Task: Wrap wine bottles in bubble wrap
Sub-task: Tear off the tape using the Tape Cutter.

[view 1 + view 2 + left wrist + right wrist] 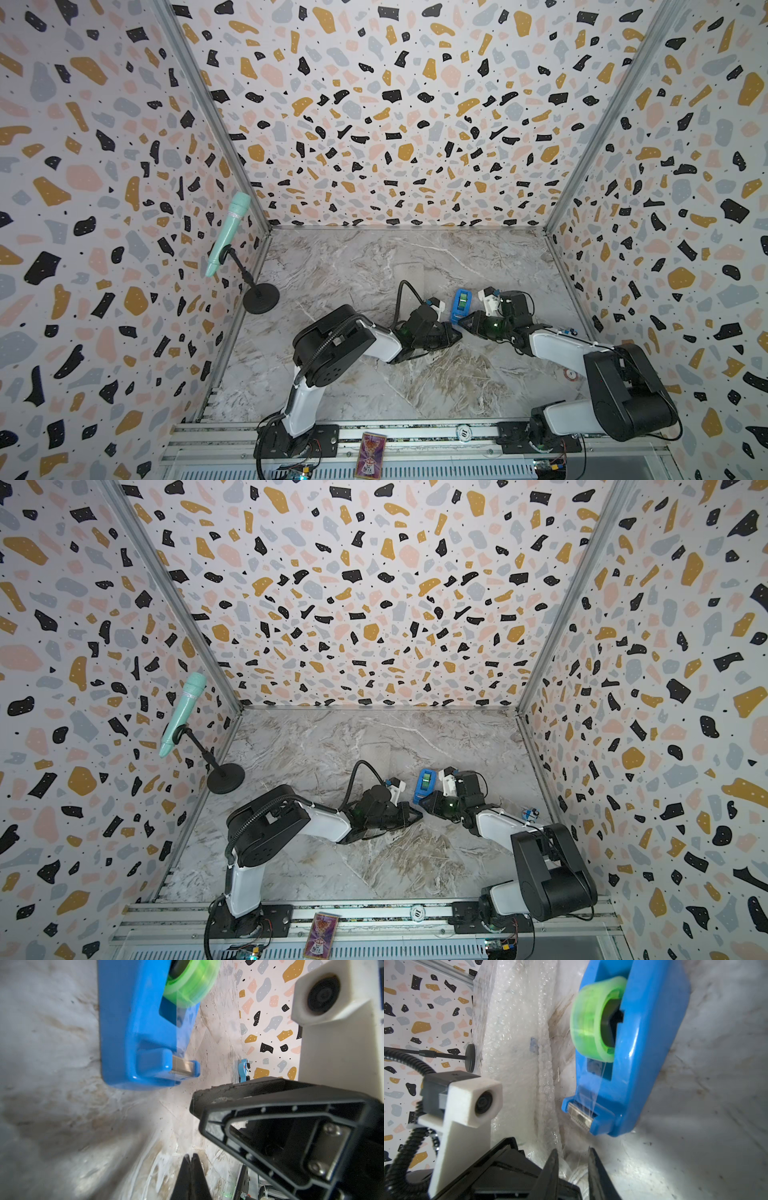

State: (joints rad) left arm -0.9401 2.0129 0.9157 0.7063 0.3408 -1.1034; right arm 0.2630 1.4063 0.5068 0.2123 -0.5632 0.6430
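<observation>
Left hand (190, 1160) is pressed together; right hand (573, 1156) stands apart, a clear tape strand (593, 1088) between its fingers (553, 1160). That strand could cling to a finger and twist. One bubble wrap (512, 1043) bundle lies on the counter (716, 1095) beside one blue dispenser (650, 1064) holding one green tape roll (591, 1020); the bottle is not discernible.

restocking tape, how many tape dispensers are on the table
1. The blue tape dispenser stands on the marble table, near its middle, slightly right of centre. Hidden ones can't be ruled out.
</observation>
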